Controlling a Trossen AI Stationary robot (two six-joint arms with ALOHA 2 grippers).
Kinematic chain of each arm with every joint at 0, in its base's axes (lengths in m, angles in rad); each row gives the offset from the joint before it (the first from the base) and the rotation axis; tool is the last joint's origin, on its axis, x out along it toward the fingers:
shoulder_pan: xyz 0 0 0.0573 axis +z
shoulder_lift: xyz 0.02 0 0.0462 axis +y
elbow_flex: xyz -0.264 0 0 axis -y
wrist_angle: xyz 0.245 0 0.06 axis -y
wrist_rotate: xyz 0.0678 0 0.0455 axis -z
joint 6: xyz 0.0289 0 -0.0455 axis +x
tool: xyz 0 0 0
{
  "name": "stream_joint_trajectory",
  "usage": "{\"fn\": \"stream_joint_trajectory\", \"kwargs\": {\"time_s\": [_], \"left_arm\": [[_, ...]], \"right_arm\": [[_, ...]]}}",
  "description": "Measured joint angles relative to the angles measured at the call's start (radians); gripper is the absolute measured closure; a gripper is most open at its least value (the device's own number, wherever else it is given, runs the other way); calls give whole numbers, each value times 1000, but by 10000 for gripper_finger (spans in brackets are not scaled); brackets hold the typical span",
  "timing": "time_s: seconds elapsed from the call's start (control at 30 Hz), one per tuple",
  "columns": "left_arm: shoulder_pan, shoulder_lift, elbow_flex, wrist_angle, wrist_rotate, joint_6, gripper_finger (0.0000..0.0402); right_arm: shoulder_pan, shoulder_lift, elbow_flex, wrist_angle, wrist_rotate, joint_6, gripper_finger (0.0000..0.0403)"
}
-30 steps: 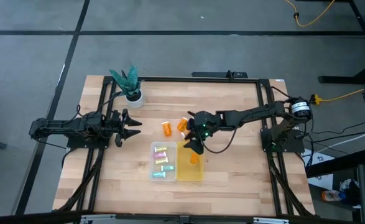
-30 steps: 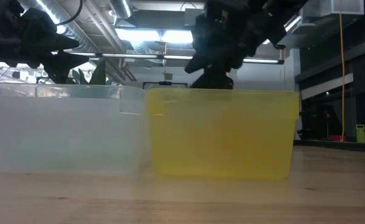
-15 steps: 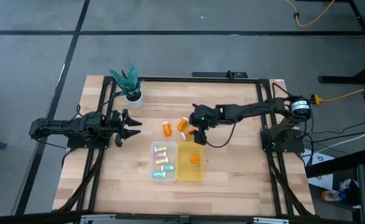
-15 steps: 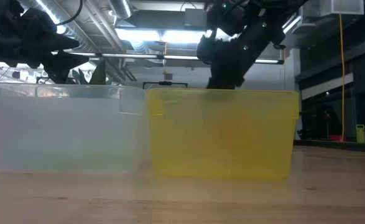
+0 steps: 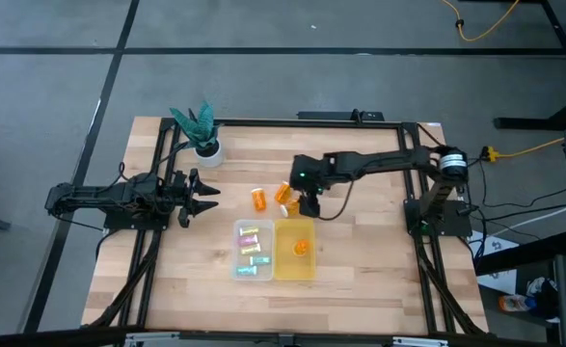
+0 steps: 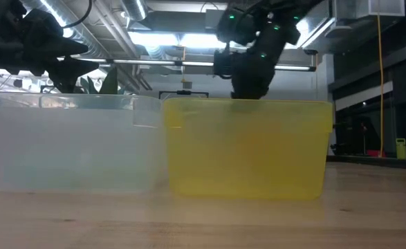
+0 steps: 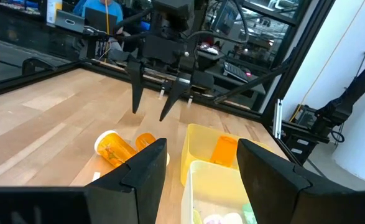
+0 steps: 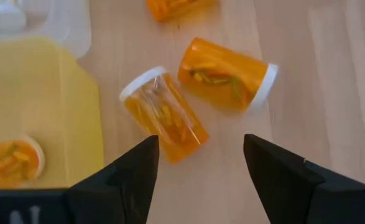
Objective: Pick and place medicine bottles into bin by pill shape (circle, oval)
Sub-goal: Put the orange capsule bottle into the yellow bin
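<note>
Two orange bottles with white caps lie on their sides on the wood just beyond the yellow bin: one [image 8: 163, 118] nearer the bin, one [image 8: 229, 76] beside it. A third orange bottle [image 5: 260, 199] lies farther left. My right gripper [image 8: 201, 177] is open and empty, fingers pointing down above these bottles [image 5: 309, 204]. The yellow bin [image 5: 313, 255] holds one orange bottle [image 5: 302, 248]. The clear bin [image 5: 236, 253] holds several pastel vials. My left gripper [image 5: 208, 198] is open and empty at the table's left.
A white pot with a green plant [image 5: 203, 137] stands at the far left. The two bins sit side by side at the table's middle, toward the near edge. Bare wood lies to the right of the bins and along the near edge.
My right gripper has gone from above the yellow bin's far end toward the table's far edge. It now stands over the loose orange bottles. The bottle in the yellow bin has stayed where it was.
</note>
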Motion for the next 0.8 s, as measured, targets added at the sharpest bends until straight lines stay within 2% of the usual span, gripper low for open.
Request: {"fn": "stream_joint_trajectory", "kwargs": {"time_s": [0.2, 0.5, 0.8], "left_arm": [[0, 0, 0, 0, 1, 0, 211], [0, 0, 0, 0, 1, 0, 211], [0, 0, 0, 0, 1, 0, 211]], "right_arm": [[0, 115, 154, -192, -46, -130, 166], [0, 219, 198, -188, -63, -161, 166], [0, 253, 200, -147, -78, -211, 166]]}}
